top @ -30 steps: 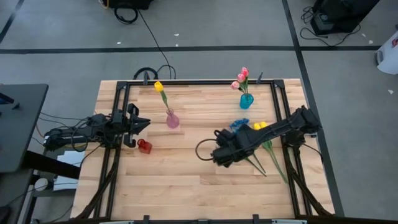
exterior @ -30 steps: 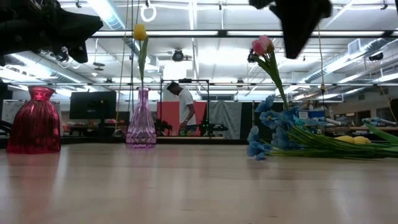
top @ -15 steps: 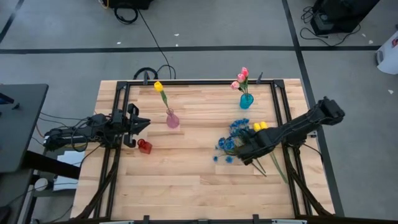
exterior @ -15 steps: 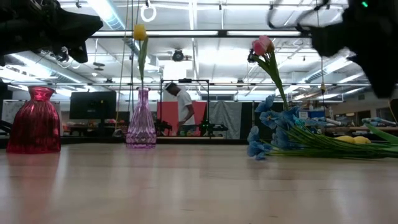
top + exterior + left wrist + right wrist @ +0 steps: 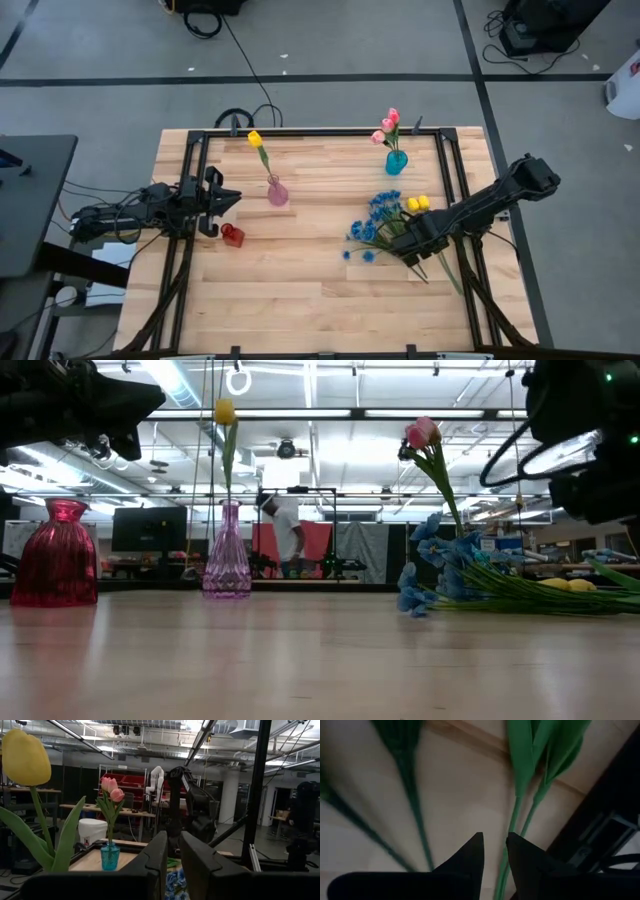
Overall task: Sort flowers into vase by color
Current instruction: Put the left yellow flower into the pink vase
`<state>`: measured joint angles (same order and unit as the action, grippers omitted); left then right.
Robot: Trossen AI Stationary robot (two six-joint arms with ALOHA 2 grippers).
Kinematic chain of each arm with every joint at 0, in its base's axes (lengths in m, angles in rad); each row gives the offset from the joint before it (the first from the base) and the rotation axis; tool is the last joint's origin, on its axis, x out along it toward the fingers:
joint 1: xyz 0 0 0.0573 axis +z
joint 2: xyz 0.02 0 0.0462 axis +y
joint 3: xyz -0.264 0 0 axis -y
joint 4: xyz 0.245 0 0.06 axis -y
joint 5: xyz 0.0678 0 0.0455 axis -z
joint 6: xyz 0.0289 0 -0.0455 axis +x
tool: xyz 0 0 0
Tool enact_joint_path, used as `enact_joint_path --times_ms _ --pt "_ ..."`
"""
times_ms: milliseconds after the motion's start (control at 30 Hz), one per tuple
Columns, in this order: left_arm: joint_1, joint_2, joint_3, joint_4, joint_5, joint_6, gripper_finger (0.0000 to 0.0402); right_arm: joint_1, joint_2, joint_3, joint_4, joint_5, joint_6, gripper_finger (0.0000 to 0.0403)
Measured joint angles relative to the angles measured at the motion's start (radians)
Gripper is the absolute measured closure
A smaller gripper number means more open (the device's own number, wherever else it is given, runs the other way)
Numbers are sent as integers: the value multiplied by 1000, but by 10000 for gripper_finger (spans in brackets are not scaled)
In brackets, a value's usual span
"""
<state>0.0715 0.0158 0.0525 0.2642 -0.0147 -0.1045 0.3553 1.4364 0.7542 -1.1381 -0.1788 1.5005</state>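
- The right pincer [image 5: 412,250] is low over the right part of the wooden worktop [image 5: 300,290], above the green stems [image 5: 517,805] of the loose flowers lying there.
- Its fingers [image 5: 470,852] stand a narrow gap apart; in the right wrist view nothing sits between them, and a stem runs just beyond the tips.
- The loose pile holds blue blossom sprays [image 5: 372,222] with two yellow tulips [image 5: 417,203] just to their right, all flat on the worktop with stems running toward the near right.
- A teal vase [image 5: 396,162] at the far right holds pink tulips [image 5: 388,124], upright.
- A pink glass vase [image 5: 277,193] near the far middle holds one yellow tulip [image 5: 255,139].
- A small red vase [image 5: 232,235] stands left of centre, with no flower in it.
- The left pincer [image 5: 226,200] waits at the left edge, near the red vase, its fingers [image 5: 160,855] slightly apart and holding nothing.
- In the low view a person [image 5: 287,530] stands in the room beyond the worktop.
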Motion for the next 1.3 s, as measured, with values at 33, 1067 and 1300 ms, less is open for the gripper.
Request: enact_joint_path --times_ms 33,1067,1300 --pt "0 0 0 0 0 0 345 -3 0 -13 4 -4 -6 305" --pt "0 0 0 -1 0 -1 345 -109 -11 -122 174 -12 -154 397" --pt "0 0 0 -1 -4 -1 345 -129 -54 61 105 86 -198 398"
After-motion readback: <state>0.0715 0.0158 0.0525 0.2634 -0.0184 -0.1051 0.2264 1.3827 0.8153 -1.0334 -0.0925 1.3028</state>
